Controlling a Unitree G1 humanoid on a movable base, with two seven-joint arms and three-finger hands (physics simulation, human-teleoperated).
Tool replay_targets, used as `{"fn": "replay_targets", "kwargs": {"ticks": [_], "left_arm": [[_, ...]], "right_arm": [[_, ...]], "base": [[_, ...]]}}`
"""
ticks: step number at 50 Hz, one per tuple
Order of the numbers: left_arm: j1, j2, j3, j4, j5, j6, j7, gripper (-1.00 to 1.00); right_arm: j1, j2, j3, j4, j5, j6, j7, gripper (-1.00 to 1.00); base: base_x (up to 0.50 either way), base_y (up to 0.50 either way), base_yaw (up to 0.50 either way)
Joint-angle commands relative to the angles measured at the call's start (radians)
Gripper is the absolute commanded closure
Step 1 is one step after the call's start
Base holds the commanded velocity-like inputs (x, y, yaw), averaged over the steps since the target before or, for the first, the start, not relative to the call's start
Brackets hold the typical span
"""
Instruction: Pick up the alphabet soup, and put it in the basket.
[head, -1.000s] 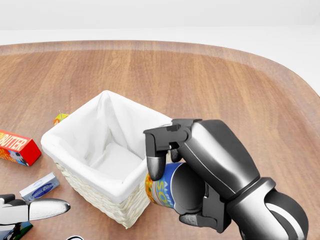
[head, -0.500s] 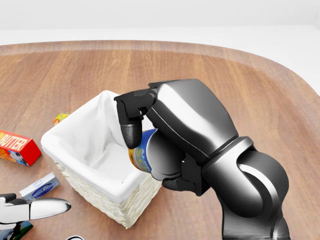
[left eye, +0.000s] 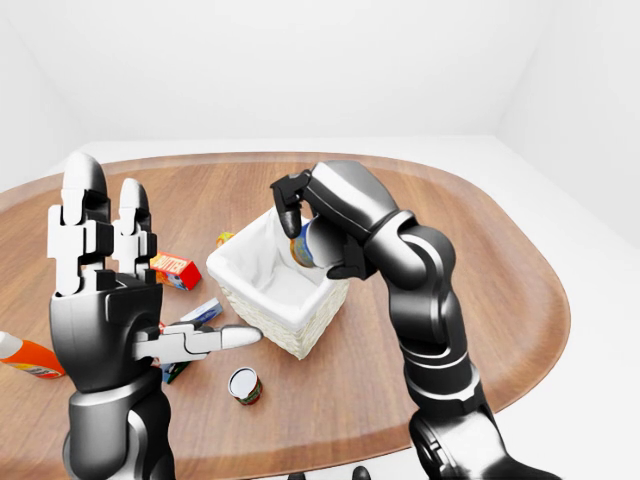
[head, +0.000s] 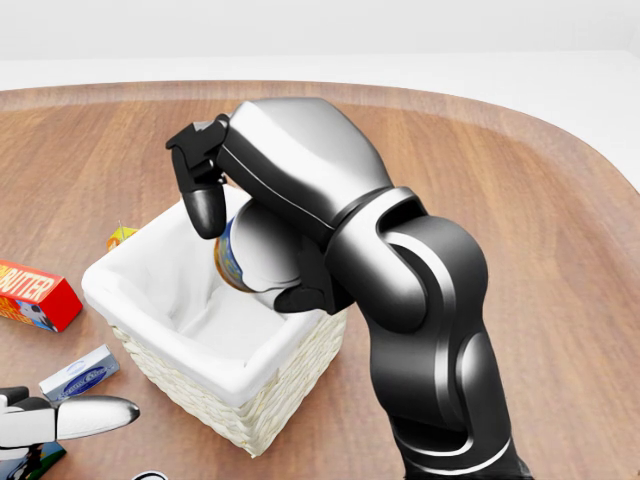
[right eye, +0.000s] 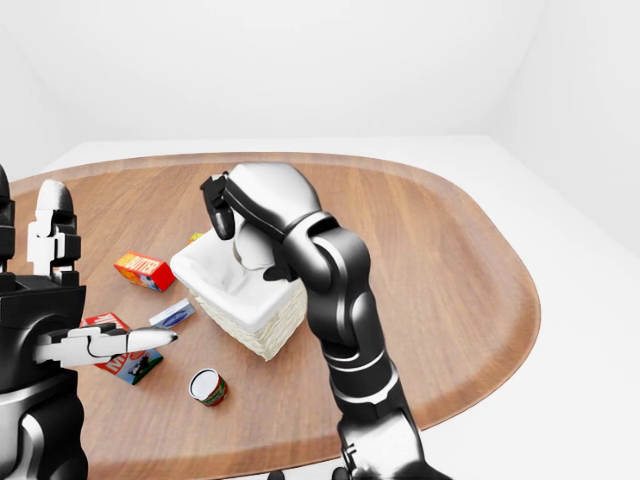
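My right hand (head: 235, 245) is shut on the alphabet soup can (head: 229, 256), a blue and yellow can held tilted over the open top of the basket (head: 160, 355). The basket is white-lined wicker and stands on the wooden table; it also shows in the left-eye view (left eye: 290, 335). Most of the can is hidden behind my fingers and palm. My left hand (left eye: 130, 290) is raised at the left of the left-eye view, fingers spread open and empty, clear of the basket.
An orange butter box (head: 35, 293), a small blue-white box (head: 80, 372) and a small yellow item (head: 121, 236) lie left of the basket. A second can (left eye: 243, 385) lies on the table below the basket in the left-eye view. An orange bottle (left eye: 28, 357) is at far left.
My right hand has lifted the soup can up and to the left, from beside the basket's right wall to over its opening. The left hand has not moved.
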Motion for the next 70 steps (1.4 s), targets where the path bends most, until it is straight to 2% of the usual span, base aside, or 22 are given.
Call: {"fn": "replay_targets", "kwargs": {"ticks": [1,15,35,70], "left_arm": [[-0.001,0.001,-0.002,0.000,0.000,0.000,0.000,-1.00],[-0.002,0.001,0.001,-0.001,-0.005,0.000,0.000,-1.00],[-0.008,0.004,0.005,0.005,-0.009,0.000,0.001,-1.00],[-0.003,0.003,0.005,0.008,-0.012,0.000,-0.004,-1.00]], "right_arm": [[-0.092,0.011,-0.015,0.169,0.033,0.000,-0.052,1.00],[-0.135,0.015,-0.009,0.391,0.034,0.000,-0.151,1.00],[-0.292,-0.015,-0.041,0.693,0.091,0.000,-0.255,1.00],[-0.260,0.086,0.011,0.793,-0.001,0.000,-0.307,1.00]], "base": [[0.00,0.00,0.00],[0.00,0.00,0.00],[0.00,0.00,0.00],[0.00,0.00,0.00]]}}
